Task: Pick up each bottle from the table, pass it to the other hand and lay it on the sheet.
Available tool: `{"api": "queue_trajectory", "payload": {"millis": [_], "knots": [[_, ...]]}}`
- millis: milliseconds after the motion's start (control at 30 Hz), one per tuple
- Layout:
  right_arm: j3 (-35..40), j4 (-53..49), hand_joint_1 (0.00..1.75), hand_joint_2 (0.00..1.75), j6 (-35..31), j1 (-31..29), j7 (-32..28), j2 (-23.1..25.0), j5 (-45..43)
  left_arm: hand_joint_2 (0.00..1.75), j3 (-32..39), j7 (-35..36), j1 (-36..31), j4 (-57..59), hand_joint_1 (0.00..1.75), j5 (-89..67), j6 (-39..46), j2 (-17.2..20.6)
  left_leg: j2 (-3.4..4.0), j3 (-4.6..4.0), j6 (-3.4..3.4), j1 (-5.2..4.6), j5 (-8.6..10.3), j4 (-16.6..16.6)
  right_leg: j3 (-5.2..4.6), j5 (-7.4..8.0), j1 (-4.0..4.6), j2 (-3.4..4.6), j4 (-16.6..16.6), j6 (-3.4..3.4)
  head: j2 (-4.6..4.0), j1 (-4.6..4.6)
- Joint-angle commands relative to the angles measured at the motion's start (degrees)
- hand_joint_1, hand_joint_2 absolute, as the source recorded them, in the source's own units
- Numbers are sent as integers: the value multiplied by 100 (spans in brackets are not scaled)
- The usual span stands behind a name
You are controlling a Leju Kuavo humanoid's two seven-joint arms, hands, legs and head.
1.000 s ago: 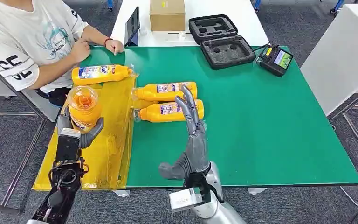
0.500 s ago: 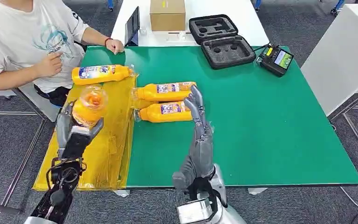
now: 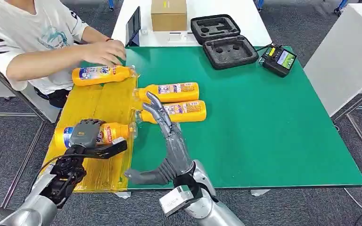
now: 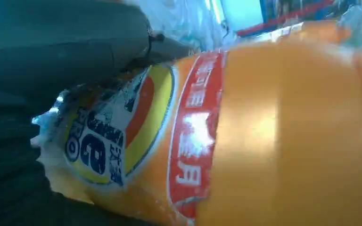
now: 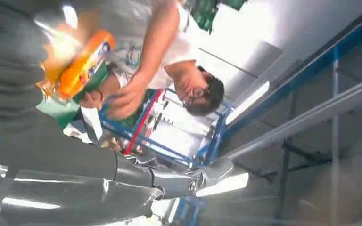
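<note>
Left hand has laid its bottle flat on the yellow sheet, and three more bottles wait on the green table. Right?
Not quite. The head view shows two bottles on the green table; the third lies on the yellow sheet. The left hand is still lowering its bottle to the sheet.

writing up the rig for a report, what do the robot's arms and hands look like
Both arms are silver metal. The left hand has a grey back plate and dark fingers, with a black wrist section and thin black cables looping beside it. The right hand is grey all over, with long segmented fingers and a thick thumb; a small pale box sits at its wrist.
</note>
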Motion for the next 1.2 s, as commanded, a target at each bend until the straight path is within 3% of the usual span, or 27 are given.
{"api": "queue_trajectory", "payload": {"millis": [33, 600, 633, 667, 700, 733, 867, 1033, 1200], "knots": [[45, 641, 0, 175, 131, -274, 11, 48, -83, 175, -318, 95, -439, 1315, 175, -239, -398, 195, 4, 33, -5, 0, -8, -8, 30, -6, -1, 10, -5, -3, 0, 0], [96, 757, 0, 175, 110, -252, 11, -1, -89, 175, 56, 31, -529, 1618, 175, -63, -900, 68, 9, 68, -10, 2, -1, -13, 62, 4, -2, 15, -5, -8, 0, 0], [107, 767, 0, 175, 93, -252, 11, -6, -91, 175, 111, -8, -536, 1642, 131, -3, -986, 59, 17, 78, -12, 4, -3, -19, 69, 6, 0, 26, -11, -10, 0, 0], [111, 800, 0, 175, 79, -261, 11, -6, -115, 175, 270, -175, -554, 1680, 12, 212, -1180, 22, 15, 78, -11, 4, -2, -17, 71, 5, 0, 22, -11, -9, 0, 0], [114, 840, 0, 175, 59, -271, 11, -5, -112, 175, 420, -366, -592, 1751, 0, 454, -1493, -21, 17, 84, -13, 5, -3, -20, 76, 6, 1, 27, -14, -10, 0, 0], [105, 903, 0, 175, 71, -288, 11, 2, -120, 0, 599, -653, -632, 1813, 0, 775, -1885, -54, 10, 82, -10, 2, -2, -15, 75, 3, -1, 17, -7, -8, 0, 0], [110, 1038, 0, 175, 75, -323, 11, -4, -117, 0, 1140, -1439, -752, 2037, 0, 1834, -3227, -89, 13, 99, -12, 2, -1, -22, 90, 5, -2, 21, -14, -9, 0, 0], [163, 1072, 0, 175, 69, -303, 11, -51, -108, 0, 1810, -1651, -724, 2105, 0, 2996, -4309, -114, 13, 129, -10, -4, -4, -28, 121, 0, -8, 23, -15, -5, 0, -4], [167, 1076, 0, 175, 61, -306, 11, -53, -103, 0, 1889, -1648, -717, 2105, 0, 3112, -4353, -118, 15, 134, -10, -3, 1, -36, 128, 4, -8, 30, -25, -4, 0, -2]]}}
